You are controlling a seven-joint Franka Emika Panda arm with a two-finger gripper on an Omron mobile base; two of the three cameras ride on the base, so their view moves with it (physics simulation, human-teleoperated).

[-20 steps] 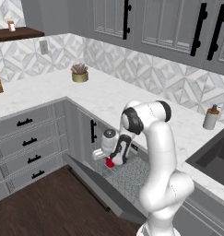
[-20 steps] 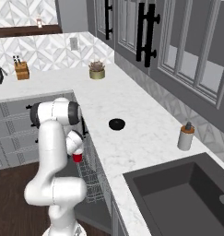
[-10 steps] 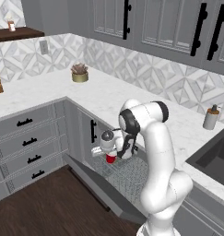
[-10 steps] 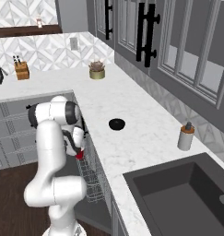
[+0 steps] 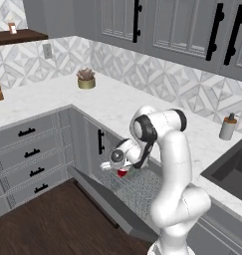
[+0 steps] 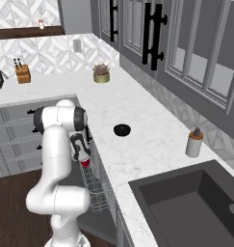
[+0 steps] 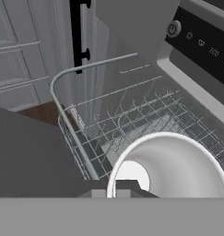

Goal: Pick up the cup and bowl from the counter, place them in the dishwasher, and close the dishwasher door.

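My gripper [image 5: 120,167] is shut on the red cup [image 5: 123,173], holding it low over the grey wire rack [image 5: 142,188] of the open dishwasher. From the right side, the gripper [image 6: 82,155] and cup [image 6: 84,163] hang just off the counter [image 6: 142,144] edge. In the hand view the cup's white inside [image 7: 178,170] faces the camera above the rack [image 7: 132,110], below the dark control strip [image 7: 201,44]; the gripper [image 7: 118,188] grips its rim. The dishwasher door [image 5: 105,196] lies dropped open. The black bowl [image 6: 122,129] sits on the counter.
A grey soap dispenser [image 6: 193,143] stands by the dark sink [image 6: 186,207]. A potted plant [image 6: 101,74] and a knife block [image 6: 23,74] sit at the far end. Grey drawers with black handles [image 5: 28,149] flank the dishwasher on the left.
The hand with the cup has sunk slightly toward the rack and the arm's elbow has shifted. The bowl has not moved.
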